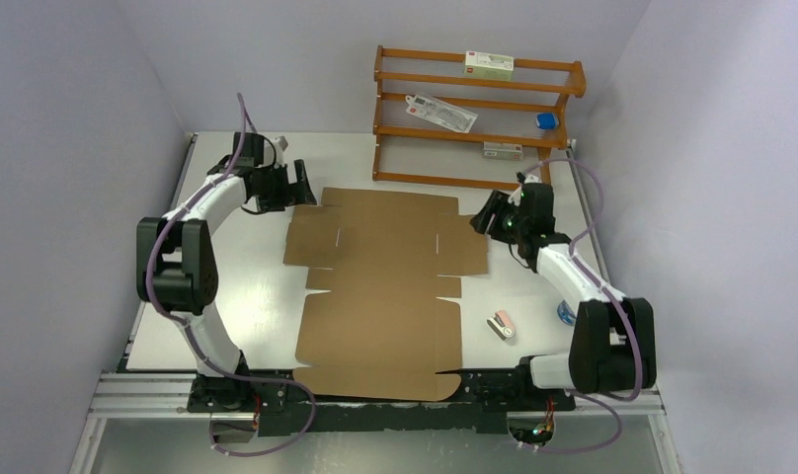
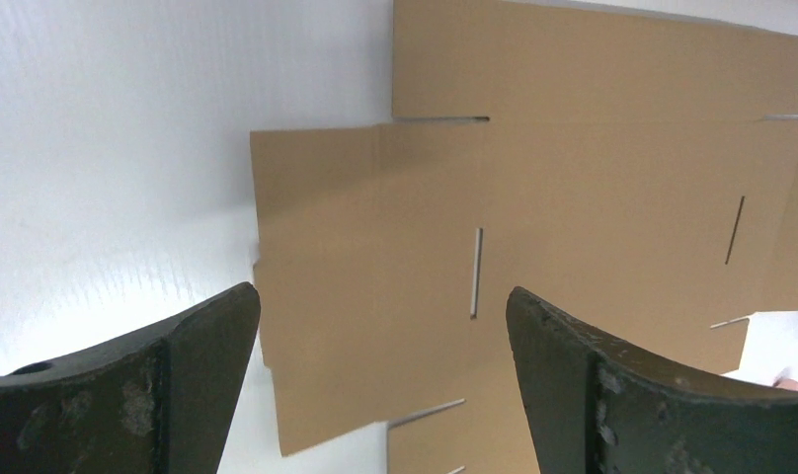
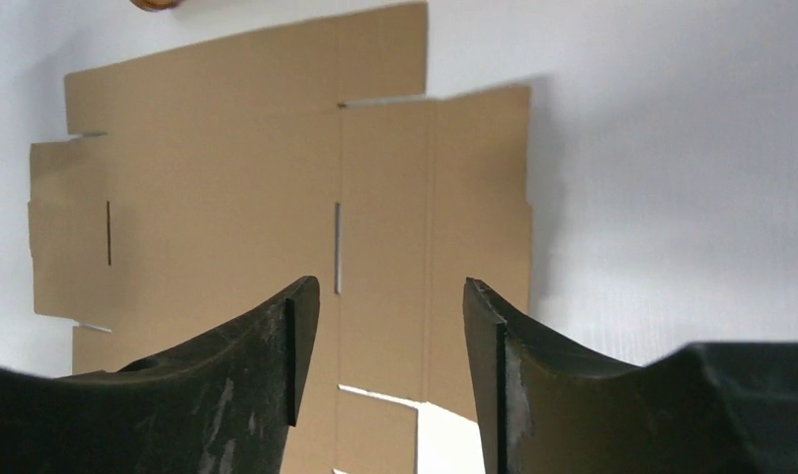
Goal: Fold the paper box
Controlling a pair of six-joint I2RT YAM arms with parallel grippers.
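The paper box [image 1: 385, 286] is a flat brown die-cut cardboard sheet with flaps and slits, lying unfolded in the middle of the white table. My left gripper [image 1: 301, 188] hovers just off the sheet's far left corner, jaws wide open and empty. In the left wrist view the gripper [image 2: 383, 294] looks down on the paper box [image 2: 573, 197]. My right gripper [image 1: 486, 215] hangs above the sheet's far right flap, open with nothing between its fingers. The right wrist view shows the gripper [image 3: 388, 283] over the paper box [image 3: 227, 178] near its right edge.
A wooden rack [image 1: 474, 180] stands at the back right, holding a white-green carton [image 1: 488, 66], a flat packet [image 1: 440, 113], a blue item [image 1: 546, 121] and a small white box [image 1: 502, 150]. A small pink-white object [image 1: 505, 326] lies on the table right of the sheet.
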